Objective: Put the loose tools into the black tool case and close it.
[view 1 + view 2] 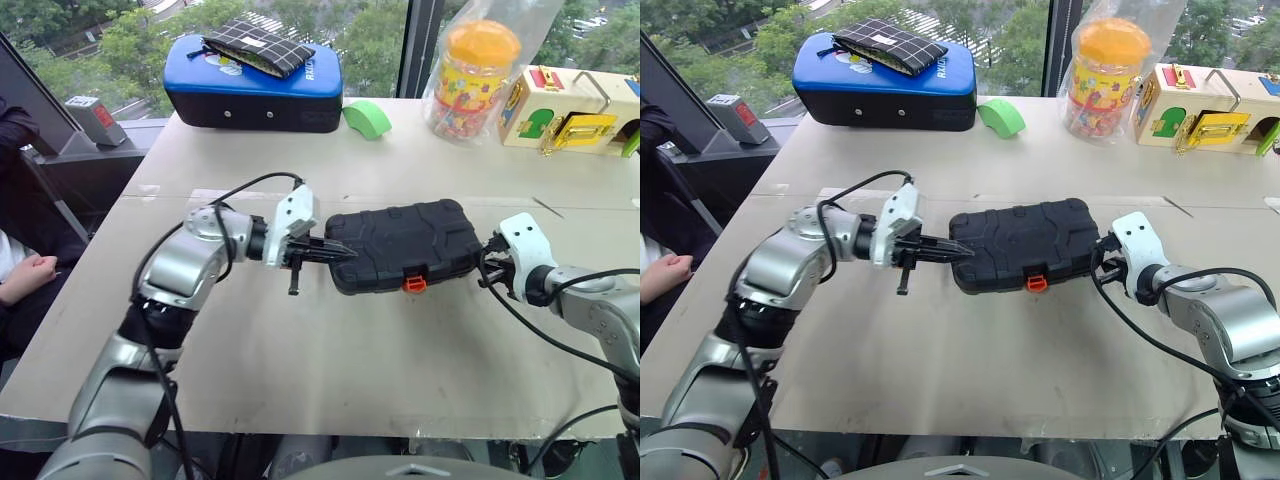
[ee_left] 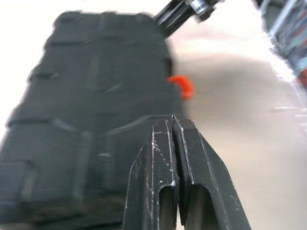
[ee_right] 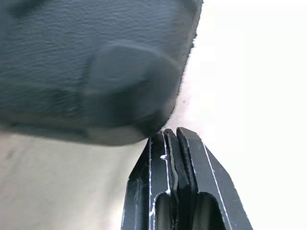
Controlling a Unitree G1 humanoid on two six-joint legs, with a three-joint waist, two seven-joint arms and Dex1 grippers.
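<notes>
Black tool case [image 1: 402, 245] lies shut, lid down, in the middle of the pale table [image 1: 330, 370] I am working over, its orange latch [image 1: 414, 284] on the edge nearest me. I see the room beyond the case as a window wall with green trees outside. Against that window, well behind the case, sits a larger blue-topped case [image 1: 252, 85] with a checked pouch [image 1: 258, 46] on it. Behind the tool case and to the right stand a wooden lock box [image 1: 570, 110] and a jar with an orange lid [image 1: 478, 75] in a clear bag. A green block [image 1: 366, 119] rests behind the case, just beside the blue one. My left gripper [image 1: 338, 251] has its two black fingers pressed together, empty, the tips at the case's left end. My right gripper [image 3: 171, 136] is likewise pinched closed on nothing, its tips at the case's right end. A person's hand [image 1: 30, 272] rests far off to the case's left.
</notes>
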